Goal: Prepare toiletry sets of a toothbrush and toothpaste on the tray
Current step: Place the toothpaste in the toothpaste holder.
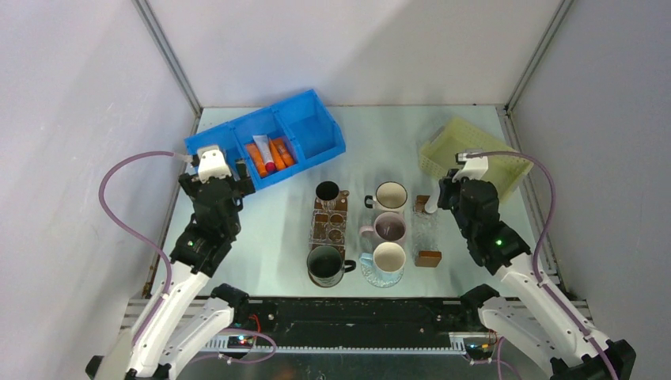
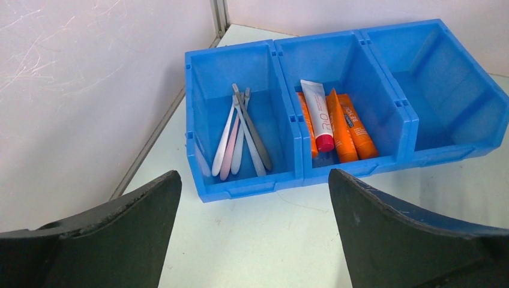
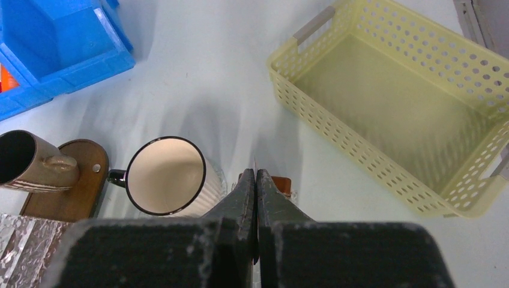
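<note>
Several toothbrushes [image 2: 240, 132], grey and pale pink, lie in the left compartment of a blue bin [image 2: 240, 186]. Orange toothpaste tubes [image 2: 348, 126] and one white tube [image 2: 316, 114] lie in the middle compartment, also seen from the top [image 1: 269, 153]. My left gripper [image 2: 255, 198] is open and empty, just in front of the bin's left half. My right gripper [image 3: 256, 175] is shut on a toothbrush, above a clear brown-lidded box [image 3: 282, 183] beside a white mug [image 3: 165, 175]. The yellow perforated tray [image 3: 360, 156] is empty.
Several mugs [image 1: 389, 227] and two clear boxes [image 1: 328, 222] stand in the middle of the table. A dark mug [image 1: 325, 264] is near the front. The bin's right compartment [image 2: 438, 102] is empty. The yellow tray [image 1: 443, 146] sits at the back right.
</note>
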Controlling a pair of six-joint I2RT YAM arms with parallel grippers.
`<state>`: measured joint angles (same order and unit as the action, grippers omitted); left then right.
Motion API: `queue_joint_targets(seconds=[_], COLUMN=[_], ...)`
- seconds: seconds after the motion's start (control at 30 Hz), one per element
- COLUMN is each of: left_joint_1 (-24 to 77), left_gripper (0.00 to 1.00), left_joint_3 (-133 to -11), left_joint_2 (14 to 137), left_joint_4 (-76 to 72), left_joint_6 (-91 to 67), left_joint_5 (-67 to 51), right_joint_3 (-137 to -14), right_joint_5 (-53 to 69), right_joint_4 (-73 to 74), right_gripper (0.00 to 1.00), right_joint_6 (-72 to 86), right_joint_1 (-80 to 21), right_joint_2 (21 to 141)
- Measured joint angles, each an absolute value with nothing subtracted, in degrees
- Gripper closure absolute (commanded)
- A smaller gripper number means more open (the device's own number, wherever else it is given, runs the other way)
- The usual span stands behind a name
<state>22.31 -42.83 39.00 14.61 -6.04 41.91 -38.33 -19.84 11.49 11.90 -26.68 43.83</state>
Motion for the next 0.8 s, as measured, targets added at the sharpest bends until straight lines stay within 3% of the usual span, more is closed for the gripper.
queue_joint_targets(seconds=[0.8], left_joint_1=[21.93], left_gripper=[0.0], left_joint_3=[-42.83], left_joint_2=[39.75], left_joint_4=[14.61], left_joint_6=[-6.07], left_joint_5=[42.39], right_joint_3=[-32.71], right_joint_5=[-20.67], right_joint_4=[8.43], right_gripper=[1.0], right_joint_6=[13.56], right_joint_1=[-26.76], right_joint_2=[46.59])
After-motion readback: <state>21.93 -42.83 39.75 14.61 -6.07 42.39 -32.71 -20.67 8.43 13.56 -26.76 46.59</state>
